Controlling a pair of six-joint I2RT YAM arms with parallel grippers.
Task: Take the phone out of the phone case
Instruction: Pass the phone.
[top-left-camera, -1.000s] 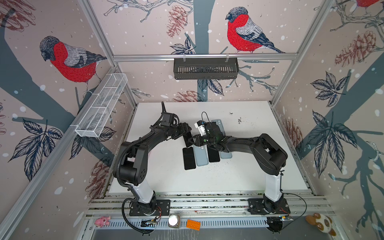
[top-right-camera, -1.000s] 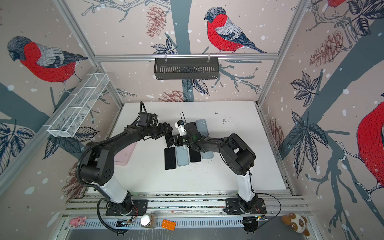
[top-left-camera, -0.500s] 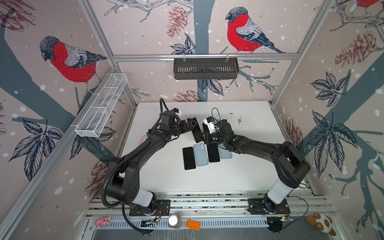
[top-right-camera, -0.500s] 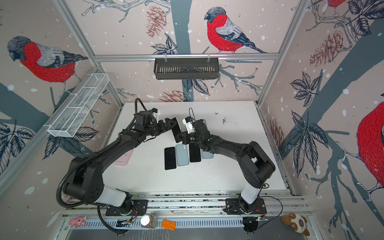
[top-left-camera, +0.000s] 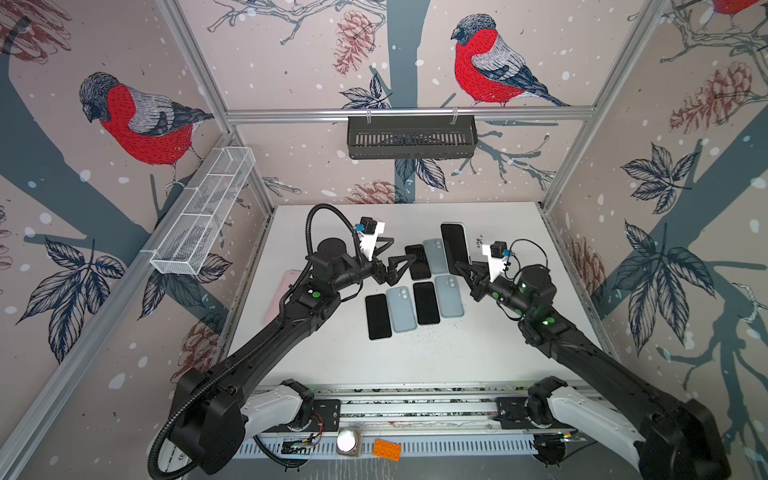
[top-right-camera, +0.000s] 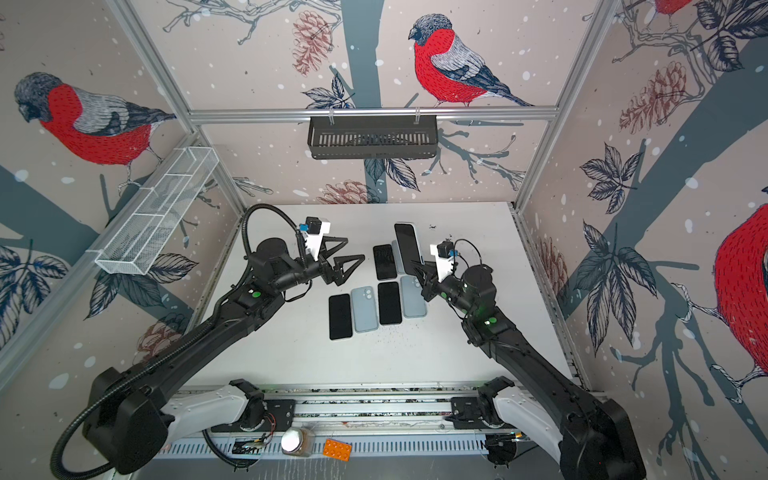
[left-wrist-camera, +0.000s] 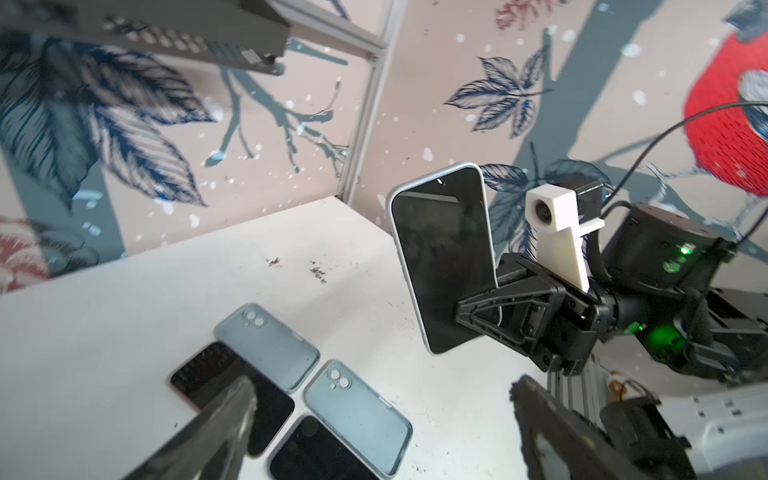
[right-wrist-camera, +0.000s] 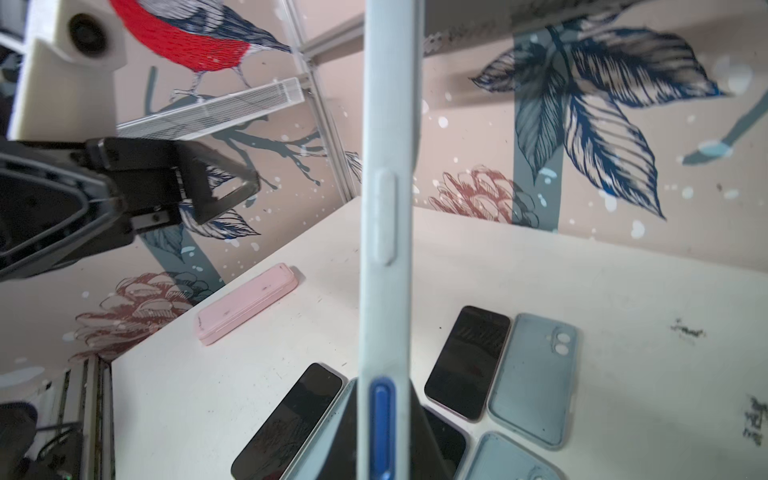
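Top views: high over the front rail (top-left-camera: 415, 409), looking steeply down; both take in the whole table (top-right-camera: 415, 357).
Left wrist: low and near, facing the cased phone (left-wrist-camera: 444, 257) and the back-right corner (left-wrist-camera: 361, 145).
Right wrist: hard against that phone's edge, facing the back-left corner (right-wrist-camera: 328, 137).
Shared: the row of phones (top-left-camera: 426, 302) shows in all four.

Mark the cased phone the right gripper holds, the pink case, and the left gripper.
cased phone (left-wrist-camera: 444, 257): left wrist view, centre of its dark screen.
pink case (right-wrist-camera: 247, 303): right wrist view, middle of its top face.
left gripper (top-right-camera: 355, 248): in a top view, midway between its open fingertips.
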